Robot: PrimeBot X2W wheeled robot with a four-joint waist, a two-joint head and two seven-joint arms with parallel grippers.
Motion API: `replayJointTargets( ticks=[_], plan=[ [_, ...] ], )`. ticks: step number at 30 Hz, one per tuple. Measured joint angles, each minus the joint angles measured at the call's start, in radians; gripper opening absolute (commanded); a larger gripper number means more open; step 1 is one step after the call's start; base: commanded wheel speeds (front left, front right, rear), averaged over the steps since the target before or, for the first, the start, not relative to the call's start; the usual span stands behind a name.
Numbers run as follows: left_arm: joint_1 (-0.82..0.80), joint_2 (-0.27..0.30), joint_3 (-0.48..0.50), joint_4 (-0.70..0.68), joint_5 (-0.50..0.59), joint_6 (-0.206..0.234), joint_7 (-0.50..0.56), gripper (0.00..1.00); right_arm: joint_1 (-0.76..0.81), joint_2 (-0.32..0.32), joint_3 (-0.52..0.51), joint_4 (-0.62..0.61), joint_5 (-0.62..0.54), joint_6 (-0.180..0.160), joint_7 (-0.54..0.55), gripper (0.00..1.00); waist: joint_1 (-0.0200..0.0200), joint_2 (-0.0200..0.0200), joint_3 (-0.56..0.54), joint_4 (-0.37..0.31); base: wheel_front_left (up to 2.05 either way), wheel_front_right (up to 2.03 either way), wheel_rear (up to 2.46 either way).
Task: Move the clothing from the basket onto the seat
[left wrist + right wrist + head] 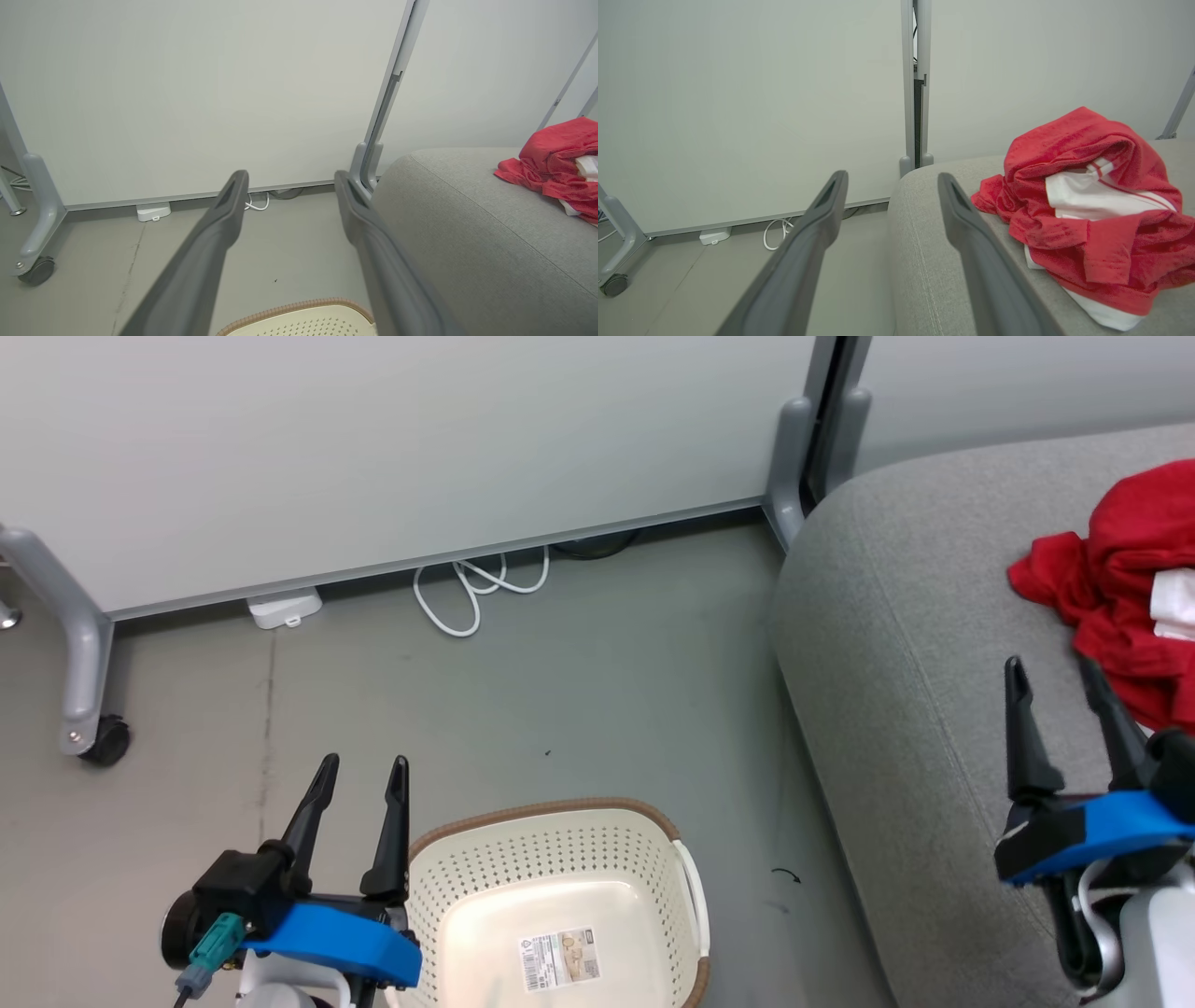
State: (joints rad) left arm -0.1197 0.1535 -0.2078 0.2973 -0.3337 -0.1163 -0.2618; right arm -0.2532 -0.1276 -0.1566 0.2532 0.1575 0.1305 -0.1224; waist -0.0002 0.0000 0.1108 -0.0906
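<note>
The red clothing (pixel 1120 607) with white trim lies heaped on the grey seat (pixel 896 644) at the right; the right wrist view shows the clothing (pixel 1087 210) crumpled on the seat (pixel 934 261). The cream basket (pixel 560 905) with a brown rim stands on the floor at the bottom centre, and only a label shows inside its base. My left gripper (pixel 362 767) hangs open just left of the basket, holding nothing. My right gripper (pixel 1050 665) is open above the seat, just left of the clothing, nothing between its fingers. The left wrist view catches the basket rim (pixel 299 310) and the clothing (pixel 556 158).
A pale grey wheeled partition panel (pixel 401 457) closes off the back, with a castor (pixel 105 739) at the left. A white cable (pixel 476 593) and a small white box (pixel 285 609) lie on the floor at its foot. Grey floor stretches between basket and partition.
</note>
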Motion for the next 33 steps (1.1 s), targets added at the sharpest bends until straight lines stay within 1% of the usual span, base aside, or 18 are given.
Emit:
replayJointTargets(
  ticks=[4,11,25,33],
  plan=[
    [0.015,-0.007,0.028,0.006,0.009,-0.003,0.0,1.0,0.068,0.04,0.002,-0.068,-0.012,0.0,0.016,1.0,0.0,0.0,-0.014,0.022,0.0,0.0,0.0],
    [0.03,-0.017,0.065,0.014,0.026,-0.007,0.0,1.0,0.155,0.067,0.036,-0.129,-0.023,0.0,0.035,1.0,0.0001,0.0,-0.034,0.057,0.0,0.0,0.0],
    [0.052,-0.033,0.094,0.037,0.036,-0.013,0.0,1.0,0.249,0.076,0.108,-0.135,-0.005,0.0,0.047,1.0,0.0002,0.0,-0.078,0.135,0.0,0.0,0.0],
    [0.054,-0.032,0.099,0.038,0.034,-0.013,0.0,1.0,0.251,0.077,0.116,-0.138,-0.006,0.0,0.051,1.0,0.0003,0.0,-0.077,0.149,0.0,0.0,0.0]
  ],
)
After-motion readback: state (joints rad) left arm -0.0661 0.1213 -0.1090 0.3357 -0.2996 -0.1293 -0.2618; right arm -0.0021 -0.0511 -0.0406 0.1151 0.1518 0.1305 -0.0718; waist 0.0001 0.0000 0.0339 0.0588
